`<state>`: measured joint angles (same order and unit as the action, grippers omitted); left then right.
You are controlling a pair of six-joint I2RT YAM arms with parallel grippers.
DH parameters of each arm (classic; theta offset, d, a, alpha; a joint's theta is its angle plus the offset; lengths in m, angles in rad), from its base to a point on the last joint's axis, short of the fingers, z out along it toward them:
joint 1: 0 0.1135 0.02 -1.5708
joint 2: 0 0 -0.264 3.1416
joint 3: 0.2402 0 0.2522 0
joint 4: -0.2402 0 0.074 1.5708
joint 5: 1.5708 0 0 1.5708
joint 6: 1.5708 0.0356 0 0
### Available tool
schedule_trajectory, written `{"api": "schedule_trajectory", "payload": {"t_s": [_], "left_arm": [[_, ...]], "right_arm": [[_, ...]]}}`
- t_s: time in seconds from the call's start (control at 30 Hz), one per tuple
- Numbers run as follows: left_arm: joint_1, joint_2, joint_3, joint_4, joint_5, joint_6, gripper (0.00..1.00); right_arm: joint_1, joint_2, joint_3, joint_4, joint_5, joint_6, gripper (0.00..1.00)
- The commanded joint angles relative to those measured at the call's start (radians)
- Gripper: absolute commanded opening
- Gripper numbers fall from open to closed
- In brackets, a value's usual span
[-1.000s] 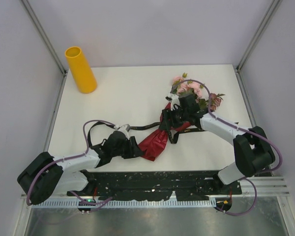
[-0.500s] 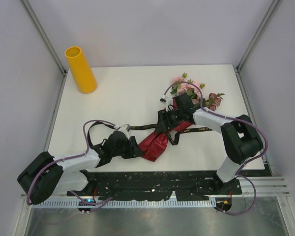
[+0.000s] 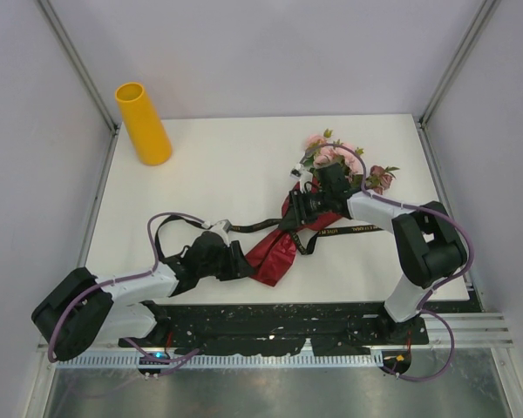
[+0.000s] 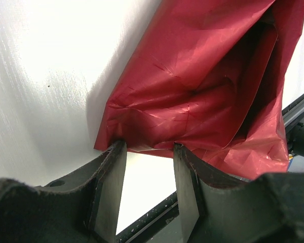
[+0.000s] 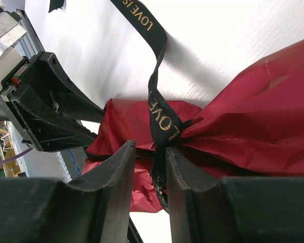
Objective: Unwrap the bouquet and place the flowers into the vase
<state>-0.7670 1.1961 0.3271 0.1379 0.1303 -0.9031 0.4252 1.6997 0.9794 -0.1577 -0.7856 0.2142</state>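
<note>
Bouquet (image 3: 275, 251): right of the tabletop's (image 3: 227, 165) centre, flowers (image 3: 329, 155) toward the far right corner.
Handling: light and floppy, paper (image 4: 192, 91) slick (blooms crush easily); take it by the ribbon (image 5: 162, 119).
Left end effector (image 4: 149, 147): half open, paper edge at its tips, unpinched.
Right end effector (image 5: 149, 147): jaws near together astride the ribbon knot; you cannot tell if they grip.
Around: vase (image 3: 143, 124) well apart, far left corner.

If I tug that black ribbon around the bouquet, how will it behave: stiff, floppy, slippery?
Probably floppy: the black ribbon lies in loose curves and twists across the table. Thin and narrow, so likely light and quick to follow a tug. It may bind rather than slide, since it is tied tight round the dark red paper.
</note>
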Motion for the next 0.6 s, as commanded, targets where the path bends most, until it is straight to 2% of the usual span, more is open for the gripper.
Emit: {"api": "schedule_trajectory", "payload": {"t_s": [0.0,0.1,0.2,0.27,0.33,0.4,0.57], "left_arm": [[-0.008,0.045,-0.025,-0.135,-0.078,0.017,0.47],[-0.011,0.046,-0.023,-0.135,-0.08,0.015,0.47],[-0.012,0.046,-0.023,-0.135,-0.08,0.015,0.47],[-0.012,0.048,-0.023,-0.135,-0.08,0.013,0.47],[-0.014,0.051,-0.025,-0.135,-0.086,0.013,0.47],[-0.014,0.057,-0.023,-0.135,-0.087,0.012,0.48],[-0.021,0.072,-0.02,-0.136,-0.087,0.006,0.48]], "right_arm": [[-0.012,-0.031,-0.024,0.076,-0.066,0.048,0.31],[-0.014,-0.029,-0.036,0.084,-0.067,0.051,0.27],[-0.017,-0.031,-0.045,0.092,-0.078,0.056,0.18],[-0.019,-0.038,-0.054,0.113,-0.09,0.07,0.18],[-0.019,-0.054,-0.064,0.147,-0.102,0.1,0.21],[-0.019,-0.061,-0.077,0.214,-0.136,0.141,0.34],[-0.017,-0.034,-0.111,0.368,-0.202,0.246,0.35]]}}
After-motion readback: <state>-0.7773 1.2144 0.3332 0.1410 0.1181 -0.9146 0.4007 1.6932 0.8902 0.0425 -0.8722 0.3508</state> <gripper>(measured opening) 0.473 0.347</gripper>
